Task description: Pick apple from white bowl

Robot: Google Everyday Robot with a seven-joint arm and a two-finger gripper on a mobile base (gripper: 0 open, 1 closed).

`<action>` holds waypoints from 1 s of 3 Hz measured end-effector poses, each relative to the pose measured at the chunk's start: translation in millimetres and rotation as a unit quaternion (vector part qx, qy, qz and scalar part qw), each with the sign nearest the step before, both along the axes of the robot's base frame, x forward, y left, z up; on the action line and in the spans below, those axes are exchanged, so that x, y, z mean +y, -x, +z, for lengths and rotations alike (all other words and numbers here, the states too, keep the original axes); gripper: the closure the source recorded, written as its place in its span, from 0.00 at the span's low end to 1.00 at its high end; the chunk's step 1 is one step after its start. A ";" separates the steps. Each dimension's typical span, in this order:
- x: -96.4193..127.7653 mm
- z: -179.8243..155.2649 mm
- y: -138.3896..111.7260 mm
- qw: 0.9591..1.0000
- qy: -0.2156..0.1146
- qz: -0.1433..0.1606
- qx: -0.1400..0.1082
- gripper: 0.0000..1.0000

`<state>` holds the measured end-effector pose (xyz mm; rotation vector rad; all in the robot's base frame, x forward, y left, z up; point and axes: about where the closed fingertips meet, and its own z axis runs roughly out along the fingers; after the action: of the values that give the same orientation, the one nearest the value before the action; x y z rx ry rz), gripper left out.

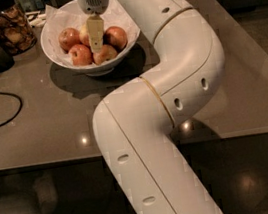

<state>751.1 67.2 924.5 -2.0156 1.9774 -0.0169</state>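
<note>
Gripper point(96, 41) hung inside the white bowl point(92, 70), tip down among the fruit. Whether the claw was spread or pinching, I could not tell. Apple point(105, 54) lay at the bowl's front, just beneath the tip.

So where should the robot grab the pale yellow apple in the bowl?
Probably across its round middle, coming straight down from above. The apple sits low in the white bowl with other apples crowded against it, so only its top is free. The hand hangs over the bowl, close beside it.
</note>
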 end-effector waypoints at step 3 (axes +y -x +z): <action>1.8 -10.9 0.2 1.000 0.005 0.008 0.011 0.22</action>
<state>750.8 69.0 913.7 -2.0454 1.9778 -0.0006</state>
